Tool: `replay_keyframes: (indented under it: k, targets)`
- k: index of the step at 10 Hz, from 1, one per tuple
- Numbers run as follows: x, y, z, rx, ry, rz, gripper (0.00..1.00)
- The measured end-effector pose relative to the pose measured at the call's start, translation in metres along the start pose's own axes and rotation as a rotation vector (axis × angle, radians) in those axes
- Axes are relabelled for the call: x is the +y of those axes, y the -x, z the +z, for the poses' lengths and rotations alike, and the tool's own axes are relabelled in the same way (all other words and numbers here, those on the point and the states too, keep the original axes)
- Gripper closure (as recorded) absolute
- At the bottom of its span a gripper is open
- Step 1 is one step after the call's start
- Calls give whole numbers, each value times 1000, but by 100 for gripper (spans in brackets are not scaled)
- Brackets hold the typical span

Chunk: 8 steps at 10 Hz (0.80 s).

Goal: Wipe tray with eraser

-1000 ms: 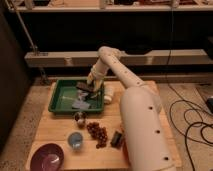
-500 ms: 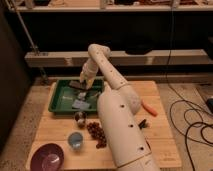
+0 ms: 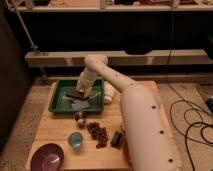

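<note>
The arm (image 3: 135,110) fills the lower right, reaching up-left. The tray (image 3: 60,95) sits left of center on the table (image 3: 55,130). Over its middle, the gripper (image 3: 82,91) is clamped on the eraser (image 3: 75,94).

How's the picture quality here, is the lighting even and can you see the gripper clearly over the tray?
Camera view: soft and blurry throughout; the wooden table is well lit while the shelving behind is dark. The gripper sits shut on the eraser inside the green tray, its outline smeared. The arm looms large in the foreground.
</note>
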Motion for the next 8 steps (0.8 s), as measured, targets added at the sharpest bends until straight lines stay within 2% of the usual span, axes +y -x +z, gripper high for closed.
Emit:
replay_keyframes:
  k: [1,3,5,8]
  targets:
    - [8,-2,0,-14,-37,2,100]
    - [13,-1,0,-39,-62,-2,100]
    - [31,-15,-19,-24,-82,10,100]
    - [38,-28,-48,22,-85,15,100]
